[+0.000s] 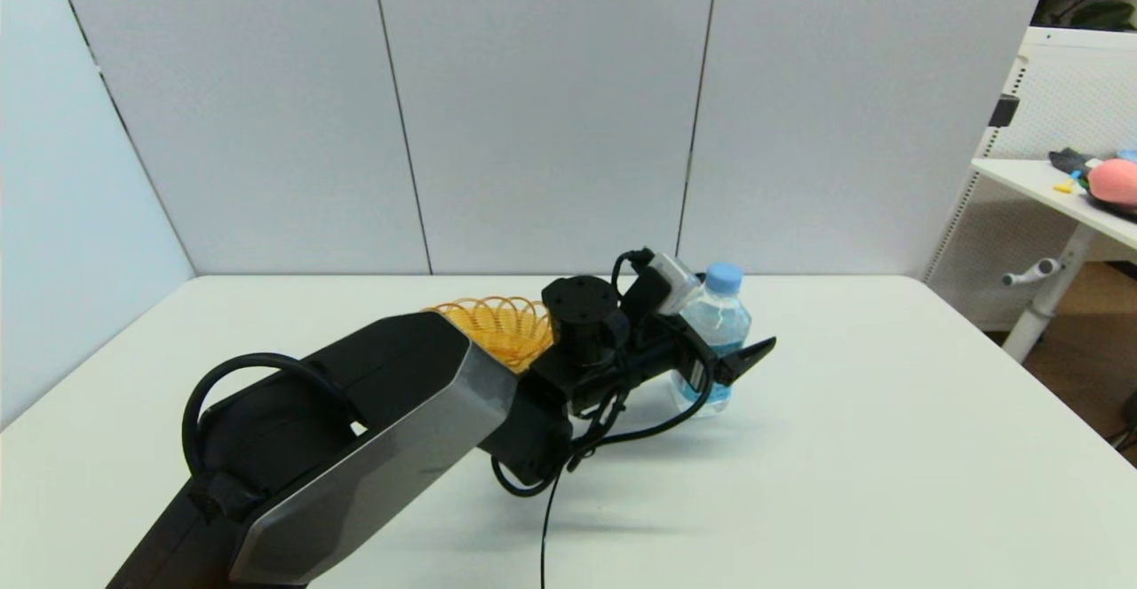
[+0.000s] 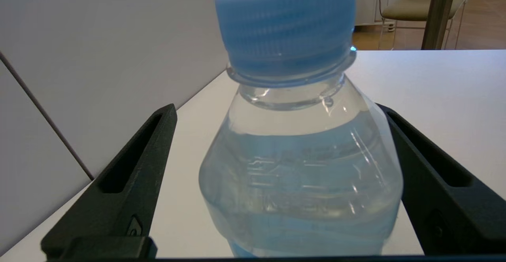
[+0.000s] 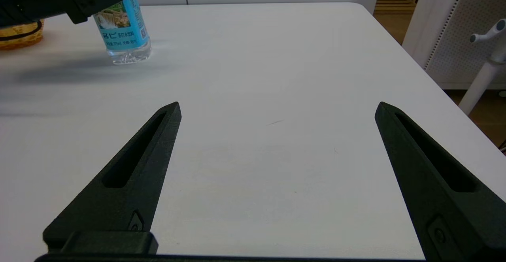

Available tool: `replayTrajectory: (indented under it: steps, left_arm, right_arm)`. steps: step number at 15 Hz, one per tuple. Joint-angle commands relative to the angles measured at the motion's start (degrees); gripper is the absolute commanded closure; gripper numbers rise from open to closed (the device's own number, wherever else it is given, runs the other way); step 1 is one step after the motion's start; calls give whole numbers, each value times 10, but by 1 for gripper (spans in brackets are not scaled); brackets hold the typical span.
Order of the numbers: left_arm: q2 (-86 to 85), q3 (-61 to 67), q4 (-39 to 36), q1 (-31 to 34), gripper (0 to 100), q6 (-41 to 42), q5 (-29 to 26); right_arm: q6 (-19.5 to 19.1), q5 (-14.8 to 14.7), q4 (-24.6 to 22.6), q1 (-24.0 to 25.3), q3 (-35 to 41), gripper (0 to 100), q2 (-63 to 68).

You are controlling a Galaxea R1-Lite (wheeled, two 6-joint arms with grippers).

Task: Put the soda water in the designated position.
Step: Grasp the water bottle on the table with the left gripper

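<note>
The soda water (image 1: 716, 333) stands upright on the white table (image 1: 888, 447), just right of centre in the head view, with the orange wire basket (image 1: 494, 327) to its left, partly hidden behind the arm. The left gripper (image 2: 276, 175) straddles the bottle's shoulder with its fingers (image 2: 134, 175) spread; one finger lies against the plastic, the other stands clear. The right gripper (image 3: 276, 167) hangs wide apart over bare tabletop.

Soda water (image 2: 300, 167) between spread left gripper (image 2: 276, 119) fingers
</note>
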Motion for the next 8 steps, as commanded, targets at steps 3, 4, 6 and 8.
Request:
replayTrajectory:
  steps: [3, 4, 6, 8]
  left_arm:
    - [2, 0, -7, -1, 0, -1, -2]
    - [2, 1, -6, -1, 0, -2, -2]
    - [2, 1, -6, -2, 100, -1, -2]
    - [2, 3, -6, -2, 100, -1, -2]
  right_arm:
    - [0, 0, 0, 0, 0, 0, 1]
    - [0, 0, 0, 0, 0, 0, 1]
    - [0, 0, 0, 0, 0, 0, 1]
    - [0, -1, 0, 0, 0, 0, 1]
